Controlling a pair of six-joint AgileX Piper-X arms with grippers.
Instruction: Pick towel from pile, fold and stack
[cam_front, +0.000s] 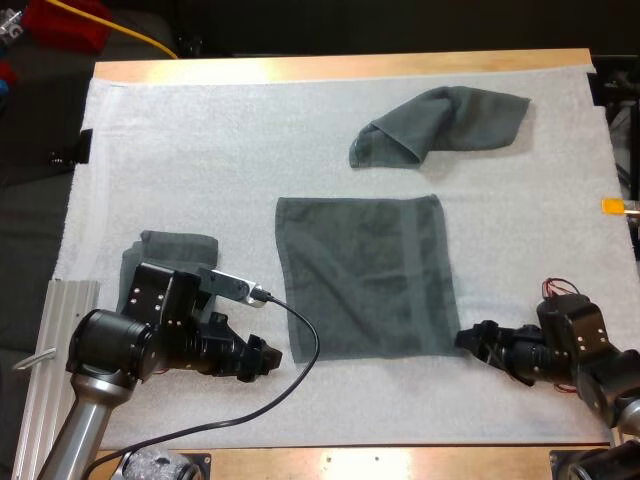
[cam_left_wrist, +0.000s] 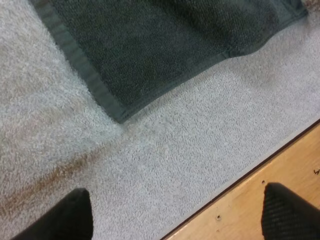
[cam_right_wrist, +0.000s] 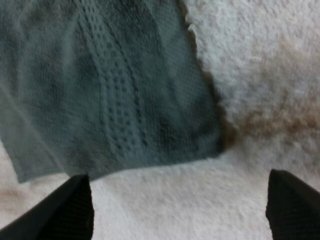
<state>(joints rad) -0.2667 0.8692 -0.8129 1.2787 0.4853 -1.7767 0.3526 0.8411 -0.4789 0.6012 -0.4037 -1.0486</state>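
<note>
The spread towel (cam_front: 365, 275) lies flat mid-mat (cam_front: 200, 150), nearly square, its slightly longer axis running near to far. My left gripper (cam_front: 268, 358) sits just off its near left corner and my right gripper (cam_front: 468, 340) at its near right corner, both with fingers apart and empty. A crumpled towel (cam_front: 440, 125) lies crosswise beyond it, and a folded towel (cam_front: 175, 250) lies at the left.

White terry mat (cam_front: 200, 140) covers the wooden table (cam_front: 340, 66). A flat-spread dark grey-green square towel (cam_front: 362, 275) lies at mat centre. A crumpled dark grey-green towel (cam_front: 440, 125) sits beyond it toward the far side, apart from it. A folded dark grey-green towel (cam_front: 180, 248) lies at mat left, partly hidden by the left arm. Left gripper (cam_front: 268, 358) is just beside the flat towel's near-left corner, and right gripper (cam_front: 466, 340) is at its near-right corner. A ribbed metal plate (cam_front: 60, 330) lies at the mat's near-left edge.
</note>
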